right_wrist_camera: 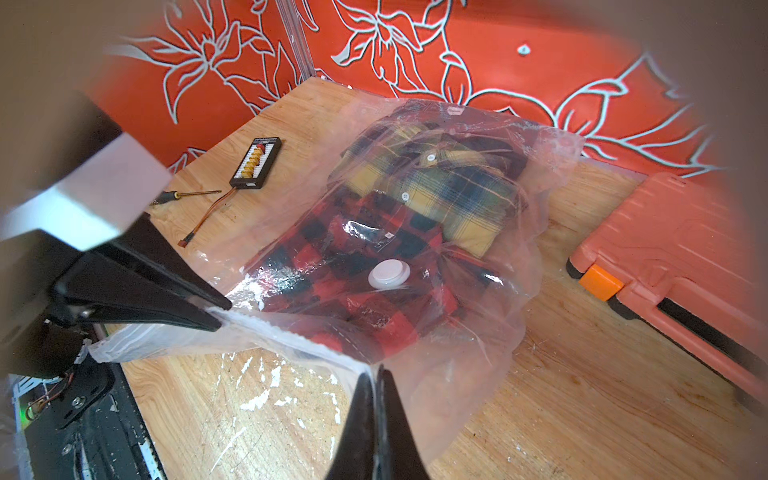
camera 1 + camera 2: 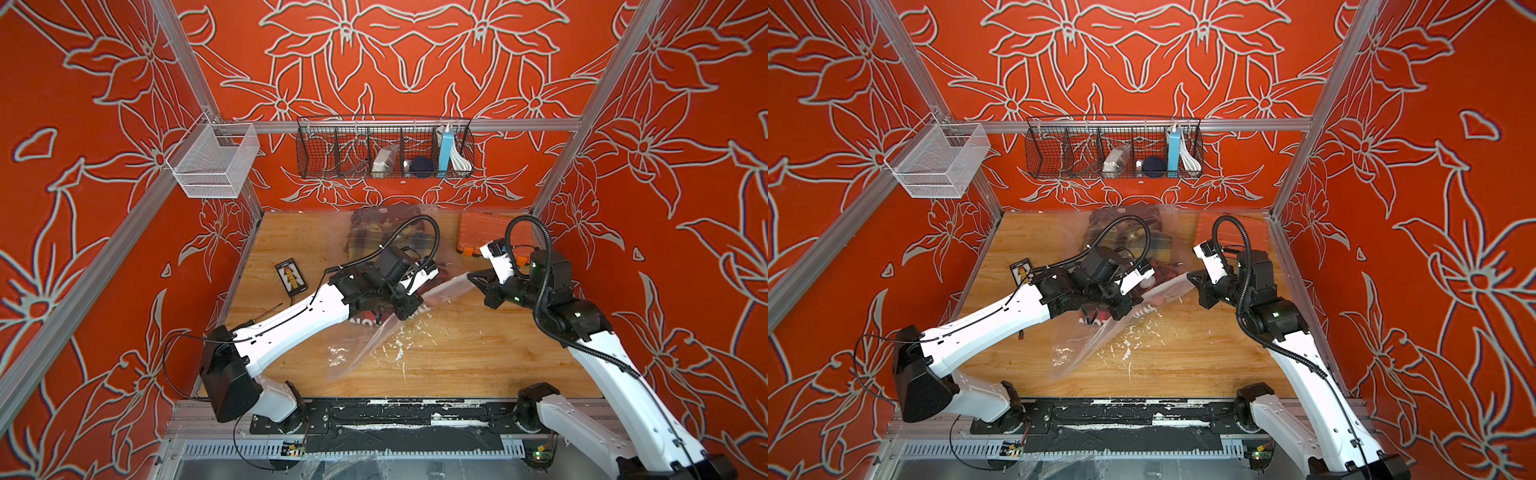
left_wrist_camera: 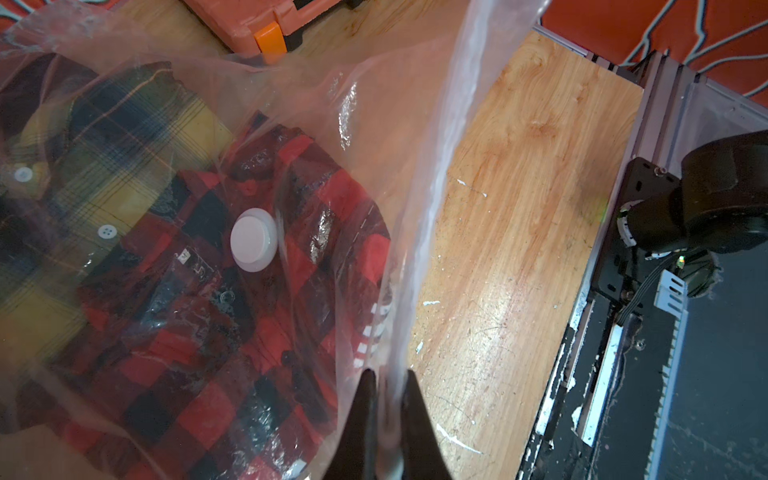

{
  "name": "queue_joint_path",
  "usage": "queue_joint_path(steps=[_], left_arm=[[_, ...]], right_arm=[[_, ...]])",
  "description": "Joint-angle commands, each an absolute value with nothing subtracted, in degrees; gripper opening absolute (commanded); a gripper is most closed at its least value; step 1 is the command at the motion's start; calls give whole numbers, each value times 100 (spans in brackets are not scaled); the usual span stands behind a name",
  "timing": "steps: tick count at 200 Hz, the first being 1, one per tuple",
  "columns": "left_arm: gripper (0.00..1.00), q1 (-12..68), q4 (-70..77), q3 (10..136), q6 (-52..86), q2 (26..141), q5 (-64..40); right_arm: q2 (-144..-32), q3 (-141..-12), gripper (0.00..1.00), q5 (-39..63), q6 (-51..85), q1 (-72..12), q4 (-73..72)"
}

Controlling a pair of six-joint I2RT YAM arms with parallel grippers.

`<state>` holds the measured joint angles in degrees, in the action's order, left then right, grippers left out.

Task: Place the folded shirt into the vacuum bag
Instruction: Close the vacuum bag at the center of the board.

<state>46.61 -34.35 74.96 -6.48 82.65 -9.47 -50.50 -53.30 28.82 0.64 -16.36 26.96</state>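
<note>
vacuum bag (image 1: pixel 552 174): lay from the middle of the worktop (image 1: pixel 540 415) to its back edge, zip edge lifted.
left gripper (image 3: pixel 388 376): closed tight on that zip edge.
right gripper (image 1: pixel 374 372): pinched the same edge.
red plaid shirt (image 1: pixel 328 266): inside, under the valve disc (image 1: pixel 388 273), beside a yellow plaid shirt (image 1: pixel 457 195).

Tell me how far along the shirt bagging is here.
Done: the red checked shirt lies inside the vacuum bag, next to a yellow plaid shirt, under the valve disc. In hand: the left gripper and right gripper each pinch the bag's mouth edge, taut between them. Left: probably only letting go; the red shirt sits close to the mouth.
</note>
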Motion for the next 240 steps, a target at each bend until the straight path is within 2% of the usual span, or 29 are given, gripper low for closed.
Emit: queue_joint_path(steps=[1,78,122,151,188,211,240], left_arm=[[0,4579,-4262,7181,-371,8119,-962],[0,4579,-4249,6229,-140,7635,-732],[0,4508,-4286,6181,-215,7470,-624],[0,4308,-4077,6369,-321,7265,-900],[0,4229,-3712,6619,-715,7107,-1215],[0,4210,-3683,7005,-1053,7080,-1265],[0,4201,-3710,7403,-1381,7025,-1583]], right_arm=[[-4955,-5685,0,2021,219,-1433,2213],[-5262,-6149,0,1386,728,-1147,2306],[-5312,-6176,0,2180,812,-1045,2498],[-5097,-5999,0,2858,685,-1085,2915],[-4882,-5691,0,3208,392,-1279,3491],[-4874,-5635,0,3061,58,-1534,3962],[-4983,-6348,28,2586,-804,-1713,4829]])
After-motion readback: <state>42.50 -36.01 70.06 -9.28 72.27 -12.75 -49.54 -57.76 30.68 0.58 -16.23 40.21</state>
